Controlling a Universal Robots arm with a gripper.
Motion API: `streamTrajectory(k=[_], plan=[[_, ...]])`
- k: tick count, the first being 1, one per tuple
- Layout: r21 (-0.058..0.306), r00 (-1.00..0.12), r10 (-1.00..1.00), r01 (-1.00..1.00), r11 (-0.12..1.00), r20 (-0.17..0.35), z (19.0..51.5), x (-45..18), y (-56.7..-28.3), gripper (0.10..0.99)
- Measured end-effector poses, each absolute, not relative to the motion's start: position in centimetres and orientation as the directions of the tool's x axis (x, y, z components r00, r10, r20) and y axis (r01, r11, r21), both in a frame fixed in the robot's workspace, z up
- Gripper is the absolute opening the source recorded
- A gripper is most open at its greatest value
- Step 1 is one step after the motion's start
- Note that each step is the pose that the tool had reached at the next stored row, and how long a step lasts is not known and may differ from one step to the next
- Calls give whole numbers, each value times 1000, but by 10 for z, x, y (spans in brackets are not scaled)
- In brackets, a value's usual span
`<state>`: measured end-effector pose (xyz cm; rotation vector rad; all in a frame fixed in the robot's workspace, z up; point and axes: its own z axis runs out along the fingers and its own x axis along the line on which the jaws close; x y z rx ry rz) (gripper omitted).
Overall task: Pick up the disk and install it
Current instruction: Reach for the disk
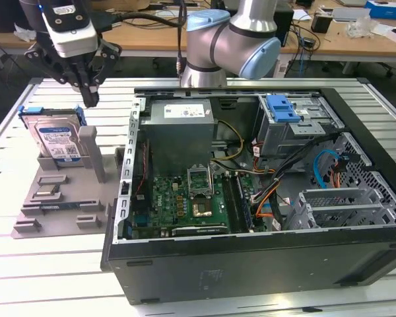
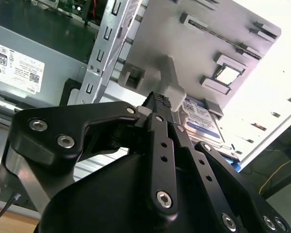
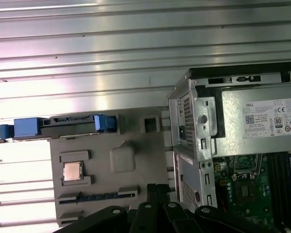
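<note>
The gripper (image 1: 90, 98) hung with its fingers pressed together on nothing, above the disk (image 1: 55, 140) and toward the exterior view's right of it. The disk stood on edge in a slot at the far end of the grey fixture tray (image 1: 69, 188), framed by its blue carrier, label facing the camera. A grey upright post (image 1: 90, 144) rose just beside the disk, between it and the open computer case (image 1: 251, 264); the fingertips were nearly over that post. The case wall stood close to the tray on the exterior view's right, with the power supply (image 1: 181, 122) behind it. Bare slatted table (image 1: 6, 277) showed on the exterior view's left of the tray.

In the first wrist view the disk (image 3: 68, 121) appeared edge-on from above, apart from the gripper (image 3: 157, 188), and a processor chip (image 3: 72, 171) sat in a tray pocket. In the second wrist view the closed gripper (image 2: 160, 101) overlapped the post (image 2: 167, 82), with the disk (image 2: 201, 119) beyond.
</note>
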<state>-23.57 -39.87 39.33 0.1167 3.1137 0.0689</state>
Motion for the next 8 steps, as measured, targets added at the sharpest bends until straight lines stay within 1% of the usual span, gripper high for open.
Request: streamTrajectory(k=[8], plan=[[45,-997,75,74,996,-23,393,-252,-399,102]])
